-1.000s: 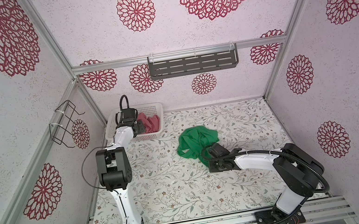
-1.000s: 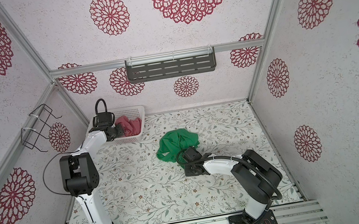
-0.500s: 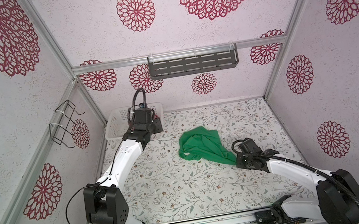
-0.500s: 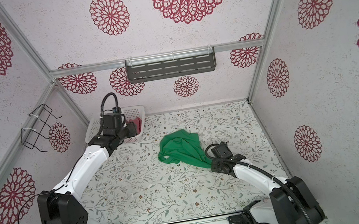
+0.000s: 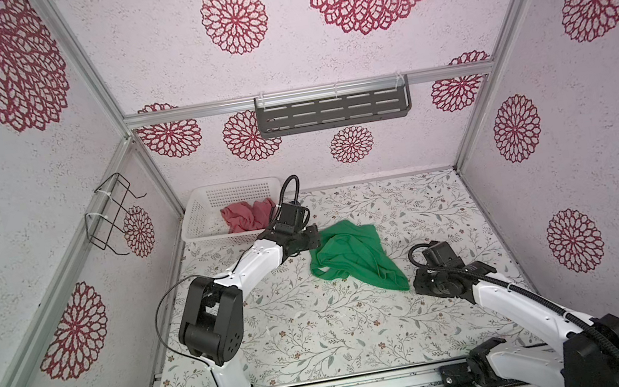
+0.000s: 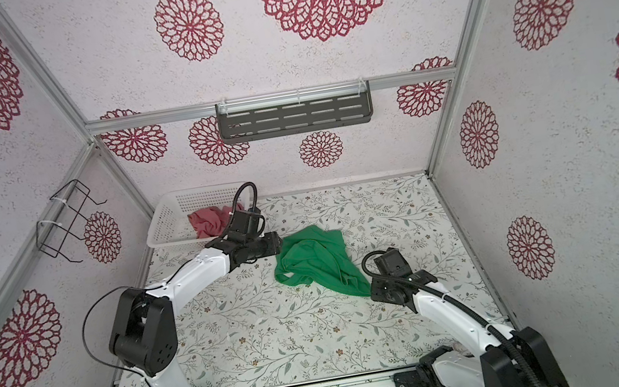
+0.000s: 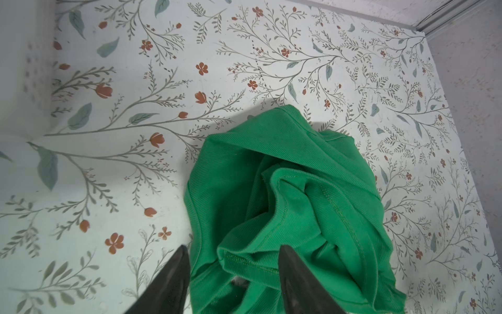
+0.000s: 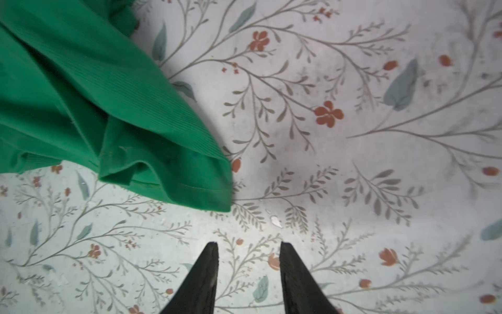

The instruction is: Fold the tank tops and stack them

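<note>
1. A walled robot cell is seen from above, with 2 white arms reaching over a floral tabletop (image 5: pixel 312 328).
2. Task progress: by the look of it, no folding has been done. The green tank top (image 5: pixel 351 257) lies crumpled near the middle of the tabletop, between the 2 arms, with its straps and hem bunched.
3. The rose-red tank top (image 5: pixel 246 217) sits heaped inside a white basket (image 5: pixel 198 216) at the far left corner of the tabletop.
4. Still to do, judging from this: flatten and fold the green top, take out and fold the rose-red one, then stack the 2.
5. The left fingers (image 7: pixel 168 288) stand partly apart at the green top's far left edge. In the left wrist view a rumpled hem lies between them, unpinched. Whether they touch the cloth cannot be told.
6. The right fingers (image 8: pixel 202 285) stand slightly apart and hold nothing. They are over bare tabletop, near the green top's near right corner but clear of it.
</note>
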Controlling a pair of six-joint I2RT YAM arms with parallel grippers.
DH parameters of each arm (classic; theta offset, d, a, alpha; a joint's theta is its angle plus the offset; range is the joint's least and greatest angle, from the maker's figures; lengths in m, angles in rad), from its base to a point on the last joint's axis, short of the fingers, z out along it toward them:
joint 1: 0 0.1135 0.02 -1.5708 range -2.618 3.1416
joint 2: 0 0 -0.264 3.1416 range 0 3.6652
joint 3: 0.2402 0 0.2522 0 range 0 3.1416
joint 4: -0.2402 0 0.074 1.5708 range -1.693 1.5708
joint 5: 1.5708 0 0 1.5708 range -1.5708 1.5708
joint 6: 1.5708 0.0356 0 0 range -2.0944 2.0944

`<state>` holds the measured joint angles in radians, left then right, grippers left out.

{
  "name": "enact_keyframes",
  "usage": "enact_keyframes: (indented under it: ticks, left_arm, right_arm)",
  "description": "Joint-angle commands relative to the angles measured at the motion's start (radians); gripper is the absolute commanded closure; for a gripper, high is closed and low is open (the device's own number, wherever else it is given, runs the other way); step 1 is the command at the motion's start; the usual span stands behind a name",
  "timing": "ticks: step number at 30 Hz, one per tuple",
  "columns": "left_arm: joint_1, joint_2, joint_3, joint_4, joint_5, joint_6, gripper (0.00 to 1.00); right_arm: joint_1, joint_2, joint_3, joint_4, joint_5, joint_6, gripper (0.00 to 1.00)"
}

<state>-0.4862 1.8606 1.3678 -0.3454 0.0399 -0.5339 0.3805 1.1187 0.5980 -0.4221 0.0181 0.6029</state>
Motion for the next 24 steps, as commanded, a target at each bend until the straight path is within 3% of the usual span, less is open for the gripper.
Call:
enact_keyframes:
  ticks: [1, 10, 19, 21, 24]
  left_arm:
    - [-0.020, 0.036, 0.046, 0.039, 0.023, -0.024, 0.46]
    - [-0.058, 0.093, 0.004, 0.089, 0.082, -0.079, 0.51]
    - [-0.061, 0.114, -0.011, 0.064, 0.123, -0.055, 1.00]
    - [-0.060, 0.095, -0.021, 0.063, 0.133, -0.052, 1.00]
    - [-0.062, 0.046, -0.037, 0.066, 0.128, -0.049, 1.00]
  right_arm:
    - [0.029, 0.042, 0.075, 0.122, -0.065, -0.007, 0.60]
    - [0.113, 0.357, 0.368, 0.278, -0.050, -0.125, 0.60]
    - [0.117, 0.609, 0.551, 0.317, -0.102, -0.198, 0.55]
    - [0.118, 0.631, 0.558, 0.318, -0.116, -0.197, 0.57]
    - [0.118, 0.632, 0.553, 0.315, -0.132, -0.190, 0.73]
